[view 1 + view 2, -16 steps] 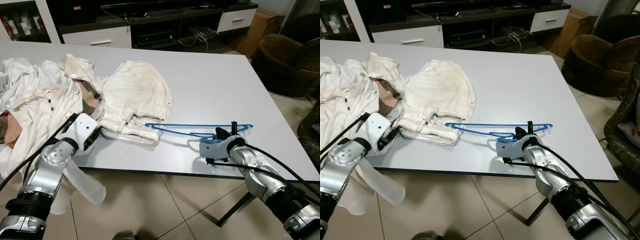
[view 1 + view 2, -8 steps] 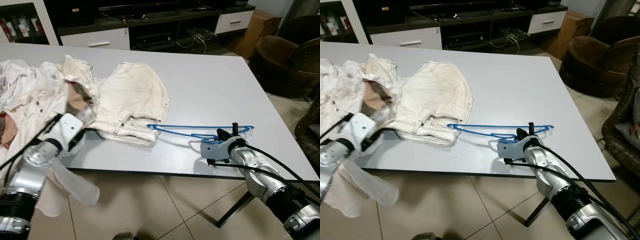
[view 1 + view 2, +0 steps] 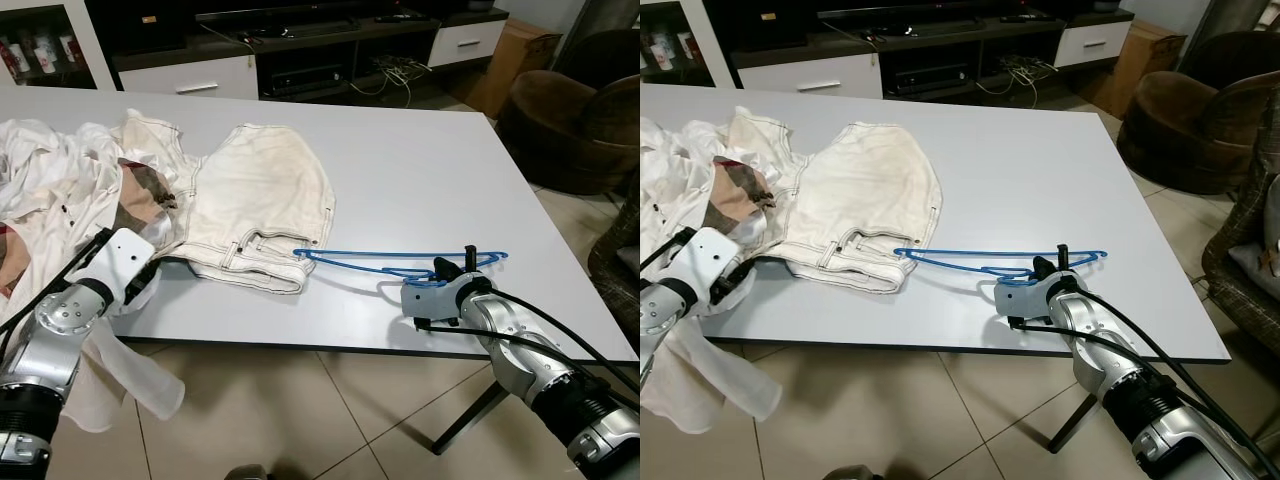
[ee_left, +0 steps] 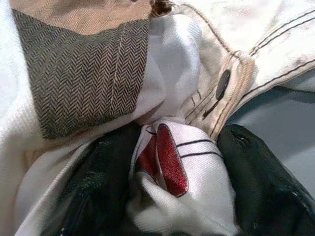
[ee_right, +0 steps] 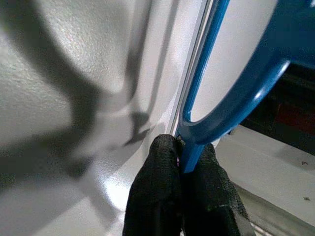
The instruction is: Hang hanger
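A blue plastic hanger (image 3: 395,262) lies flat near the front edge of the white table (image 3: 420,170), its tip against a pair of cream shorts (image 3: 262,195). My right gripper (image 3: 452,270) is shut on the hanger's hook end; in the right wrist view the black fingertips (image 5: 162,196) pinch the blue bar (image 5: 231,103). My left gripper (image 3: 150,275) sits at the table's front left edge, shut on a white garment with a red mark (image 4: 172,162), which trails off the table (image 3: 120,370). A cream shirt with a plaid lining (image 3: 60,190) is heaped at the left.
A brown armchair (image 3: 565,120) stands at the right. A dark TV unit with white drawers (image 3: 220,70) runs along the far side. A tiled floor (image 3: 330,410) lies below the table's front edge.
My left arm has pulled back toward the left front edge with the white garment in it, and the cloth pile has shifted. The right gripper and hanger have held still.
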Robot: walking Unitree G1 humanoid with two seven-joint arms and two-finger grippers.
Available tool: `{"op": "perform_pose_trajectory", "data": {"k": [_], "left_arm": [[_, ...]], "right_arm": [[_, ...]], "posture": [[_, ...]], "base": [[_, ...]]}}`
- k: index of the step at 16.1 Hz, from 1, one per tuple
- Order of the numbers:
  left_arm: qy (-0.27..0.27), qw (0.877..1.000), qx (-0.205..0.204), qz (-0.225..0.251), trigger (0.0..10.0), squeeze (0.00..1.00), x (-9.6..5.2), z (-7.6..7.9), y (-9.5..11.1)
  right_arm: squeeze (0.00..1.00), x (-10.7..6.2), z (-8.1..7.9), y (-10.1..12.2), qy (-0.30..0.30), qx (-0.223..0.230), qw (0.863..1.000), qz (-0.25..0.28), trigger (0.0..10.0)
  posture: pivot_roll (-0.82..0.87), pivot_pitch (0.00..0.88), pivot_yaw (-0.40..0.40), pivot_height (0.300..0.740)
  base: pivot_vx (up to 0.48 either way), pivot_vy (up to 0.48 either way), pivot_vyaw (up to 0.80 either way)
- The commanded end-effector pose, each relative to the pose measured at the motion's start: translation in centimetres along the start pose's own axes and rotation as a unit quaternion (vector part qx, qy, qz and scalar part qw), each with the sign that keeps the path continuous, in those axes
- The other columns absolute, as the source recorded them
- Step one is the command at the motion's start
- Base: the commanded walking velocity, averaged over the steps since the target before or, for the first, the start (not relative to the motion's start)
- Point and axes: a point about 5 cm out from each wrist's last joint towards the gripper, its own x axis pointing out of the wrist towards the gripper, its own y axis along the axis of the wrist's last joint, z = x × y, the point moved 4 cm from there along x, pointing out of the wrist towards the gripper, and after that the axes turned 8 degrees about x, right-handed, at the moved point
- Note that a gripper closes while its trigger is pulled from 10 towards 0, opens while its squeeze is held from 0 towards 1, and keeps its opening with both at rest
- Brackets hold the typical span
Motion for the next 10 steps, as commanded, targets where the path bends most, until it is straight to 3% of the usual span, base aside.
{"op": "perform_pose_trajectory", "data": {"k": [1,6,10], "left_arm": [[0.037,0.999,-0.005,-0.012,10.0,0.00,-0.5,-2.3,-0.6],[0.058,0.998,0.003,-0.027,10.0,0.00,-1.1,-4.1,-1.7],[0.063,0.997,0.005,-0.033,10.0,0.00,-1.3,-4.6,-2.1]], "right_arm": [[0.00,-0.1,-3.0,-1.5,0.051,-0.008,0.998,-0.024,10.0],[0.00,-0.1,-3.2,-1.6,0.054,-0.007,0.998,-0.025,10.0],[0.00,-0.1,-3.4,-1.5,0.055,-0.004,0.998,-0.025,10.0]], "posture": [[0.13,0.008,-0.009,0.740],[0.13,0.008,-0.009,0.740],[0.14,0.010,-0.002,0.740]], "base": [[0.000,0.000,0.00],[0.000,0.000,0.00],[0.000,0.000,0.00]]}}
